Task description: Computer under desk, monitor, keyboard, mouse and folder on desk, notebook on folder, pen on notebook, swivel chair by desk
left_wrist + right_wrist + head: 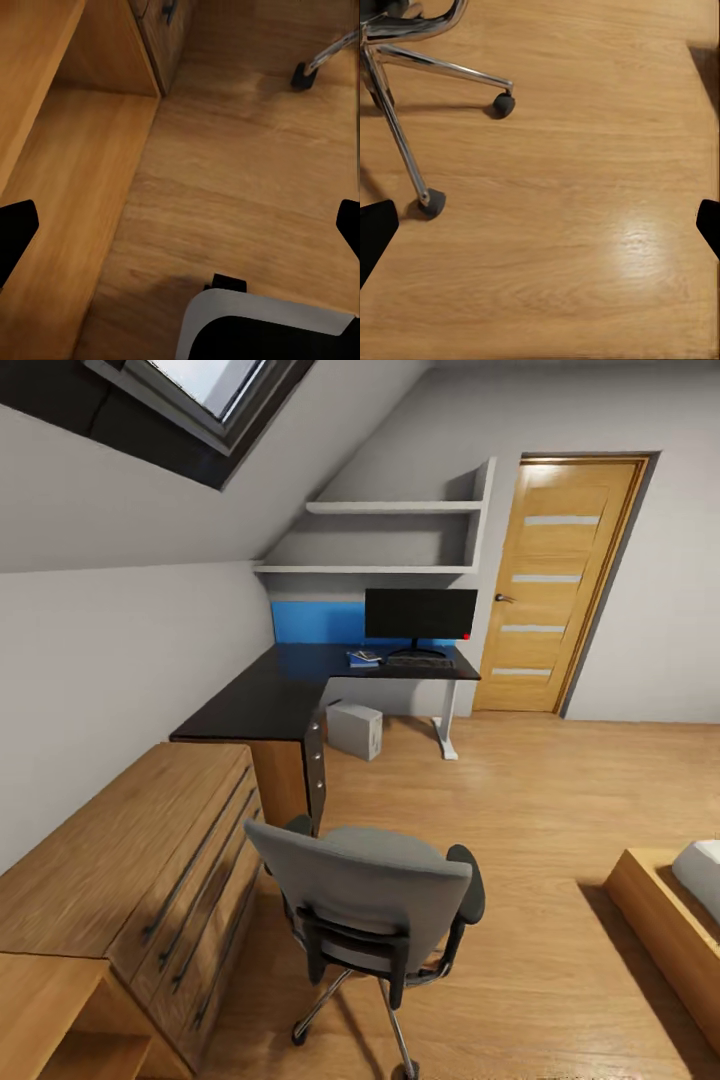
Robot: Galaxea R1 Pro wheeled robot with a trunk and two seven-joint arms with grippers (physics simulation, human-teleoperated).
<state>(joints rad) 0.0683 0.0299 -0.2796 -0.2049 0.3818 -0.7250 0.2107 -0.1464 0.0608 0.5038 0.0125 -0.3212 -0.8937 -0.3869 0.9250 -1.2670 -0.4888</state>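
The swivel chair (366, 888) stands in the foreground with its grey back toward me, beside the desk's drawer unit (315, 765). At the far end of the black L-shaped desk (270, 695) the monitor (420, 614) stands upright with the keyboard (420, 660) in front of it. Left of the keyboard lies the blue folder (356, 659) with a small dark notebook (367, 654) on it. Mouse and pen are too small to tell. The grey computer (355, 729) sits on the floor under the desk. My left gripper (180, 229) and right gripper (540, 229) hang open over the plank floor.
A light wooden dresser (140, 860) lines the left wall, its side panel (60, 187) close to my left gripper. Chrome chair legs and castors (432, 202) lie near my right gripper. A bed corner (665, 905) is at the right and a wooden door (555, 585) beyond the desk.
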